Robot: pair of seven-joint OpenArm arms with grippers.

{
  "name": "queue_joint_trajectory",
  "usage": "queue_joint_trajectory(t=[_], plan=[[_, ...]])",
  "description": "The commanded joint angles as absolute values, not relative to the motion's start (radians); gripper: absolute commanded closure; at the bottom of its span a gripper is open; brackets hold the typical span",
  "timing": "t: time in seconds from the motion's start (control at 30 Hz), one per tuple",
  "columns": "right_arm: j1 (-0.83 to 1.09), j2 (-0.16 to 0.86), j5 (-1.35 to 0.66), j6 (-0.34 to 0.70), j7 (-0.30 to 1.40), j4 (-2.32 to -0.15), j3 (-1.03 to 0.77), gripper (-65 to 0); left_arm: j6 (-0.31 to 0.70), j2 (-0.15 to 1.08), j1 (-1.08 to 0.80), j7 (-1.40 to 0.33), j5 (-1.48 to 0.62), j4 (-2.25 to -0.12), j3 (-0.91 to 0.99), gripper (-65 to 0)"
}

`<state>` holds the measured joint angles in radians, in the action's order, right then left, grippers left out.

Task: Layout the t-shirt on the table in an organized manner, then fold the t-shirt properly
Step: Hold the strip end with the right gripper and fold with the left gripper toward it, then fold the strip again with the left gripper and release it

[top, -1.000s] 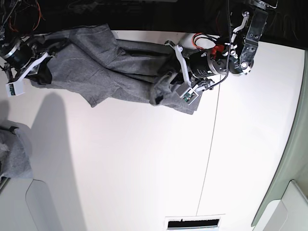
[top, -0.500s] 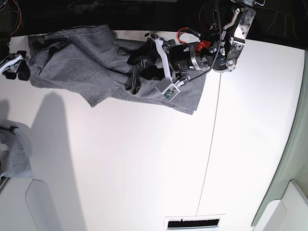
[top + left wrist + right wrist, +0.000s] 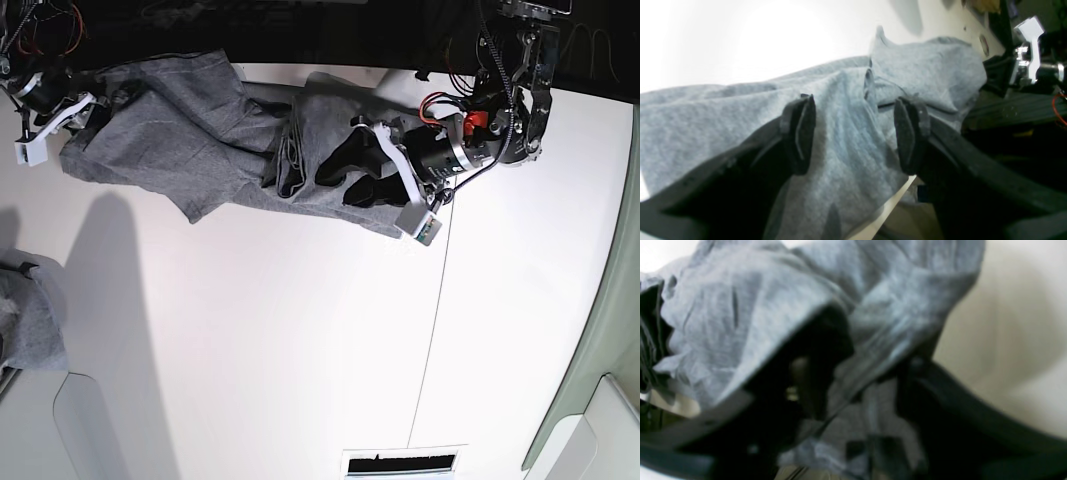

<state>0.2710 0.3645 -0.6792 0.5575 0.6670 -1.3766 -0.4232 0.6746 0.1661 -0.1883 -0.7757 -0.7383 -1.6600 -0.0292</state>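
At the upper left of the base view the right gripper (image 3: 45, 125) sits at the far end of the t-shirt (image 3: 200, 150), back against the cloth after standing clear of it half a second ago. Its wrist view is blurred: fabric drapes over the fingers, and I cannot tell whether they are clamped on it.

The shirt lies bunched in a long strip along the top edge of the table (image 3: 300, 350), still rumpled, so the laying-out step looks unfinished.

Toward the upper centre-right, the left gripper (image 3: 365, 178) has swung round over the shirt's other end, which now lies flatter. Its pads (image 3: 800, 133) stand wide apart with cloth between them, untouched, likely poised for a fresh grasp. The collar is not discernible.
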Motion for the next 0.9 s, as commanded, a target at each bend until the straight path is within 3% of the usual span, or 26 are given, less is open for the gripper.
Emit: queue_joint_trajectory(t=[0.0, 0.07, 0.1, 0.33, 0.5, 0.67, 0.87], plan=[[0.258, 0.38, -0.695, 0.564, 0.655, -1.387, -0.428, -18.6, 0.694, 0.17, -0.181, -0.767, -0.759, -1.674, -0.013, -39.1], [0.242, 0.381, -0.696, 0.564, 0.655, -1.39, -0.429, -3.4, 0.694, 0.185, -0.181, -0.767, -0.759, -1.674, 0.009, -39.1], [0.234, 0.382, -0.696, 0.564, 0.655, -1.39, -0.43, 0.0, 0.694, 0.194, -0.181, -0.767, -0.759, -1.674, 0.019, -39.1], [0.205, 0.385, -0.708, 0.561, 0.691, -1.46, -0.565, 0.0, 0.692, 0.297, -0.199, -0.767, -0.758, -1.672, 0.146, -39.1], [0.205, 0.387, -0.823, 0.563, 0.771, -1.6, -0.645, 0.0, 0.693, 0.333, -0.252, -0.73, -0.755, -1.589, 0.117, -39.1], [0.206, 0.358, -0.87, 0.566, 0.776, -1.708, -0.593, 0.0, 0.693, 0.295, -0.251, -0.71, -0.702, -1.513, 0.031, -39.1], [0.205, 0.237, -0.854, 0.579, 0.78, -1.8, -0.429, 0.0, 0.692, 0.286, -0.249, -0.661, -0.612, -1.465, -0.088, -39.1]])
